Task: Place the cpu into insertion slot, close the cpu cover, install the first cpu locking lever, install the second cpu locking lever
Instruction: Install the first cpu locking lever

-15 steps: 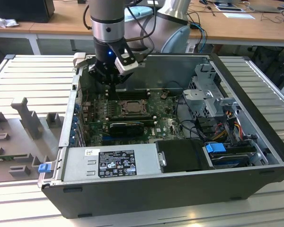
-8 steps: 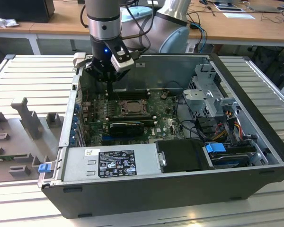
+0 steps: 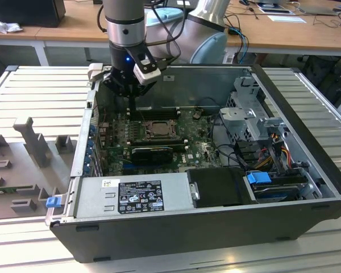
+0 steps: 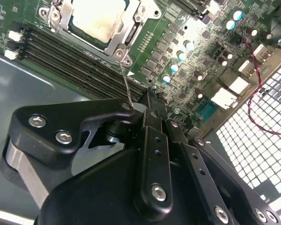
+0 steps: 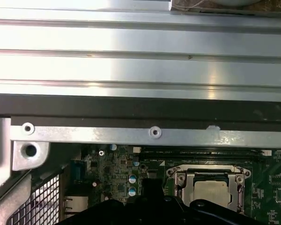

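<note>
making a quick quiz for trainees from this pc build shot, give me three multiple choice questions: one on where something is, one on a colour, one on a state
1. Where is the cpu?
A) in the insertion slot
B) on the slatted table outside the case
C) on top of the power supply

2. What colour is the motherboard?
A) red
B) green
C) white

3. How does the cpu cover lie?
A) standing upright
B) flat around the cpu
C) taken off and set on the slatted table

Answers:
1 A: in both wrist views its silver face sits framed in the insertion slot.
2 B: the motherboard is green all around the insertion slot.
3 B: the cpu cover lies level around the cpu.
</note>
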Robot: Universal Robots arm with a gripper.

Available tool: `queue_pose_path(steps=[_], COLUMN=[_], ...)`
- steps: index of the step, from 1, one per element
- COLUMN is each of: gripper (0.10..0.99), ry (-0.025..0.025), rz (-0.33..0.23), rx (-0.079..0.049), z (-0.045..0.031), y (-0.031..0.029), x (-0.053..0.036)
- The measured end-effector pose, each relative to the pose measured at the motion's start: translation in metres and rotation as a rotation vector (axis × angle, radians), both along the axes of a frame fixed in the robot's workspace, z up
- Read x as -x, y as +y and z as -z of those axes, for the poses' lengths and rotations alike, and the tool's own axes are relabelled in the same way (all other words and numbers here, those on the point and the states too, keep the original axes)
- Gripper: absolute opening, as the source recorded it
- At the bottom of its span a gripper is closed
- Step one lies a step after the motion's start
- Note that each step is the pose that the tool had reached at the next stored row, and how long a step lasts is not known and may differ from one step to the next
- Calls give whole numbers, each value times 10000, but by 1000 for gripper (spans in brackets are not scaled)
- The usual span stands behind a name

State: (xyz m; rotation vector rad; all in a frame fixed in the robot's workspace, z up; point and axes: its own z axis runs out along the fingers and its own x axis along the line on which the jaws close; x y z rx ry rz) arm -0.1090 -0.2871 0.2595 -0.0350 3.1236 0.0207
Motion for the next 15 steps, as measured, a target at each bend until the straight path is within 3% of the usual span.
queue_pose_path(steps=[3,13,15], gripper=[106,106,106], ry=[1,10,10], rz=[1,1,0], rx=[-2,0,0], z=[1,7,9], y=[1,1,1], x=[-24,-309,-334])
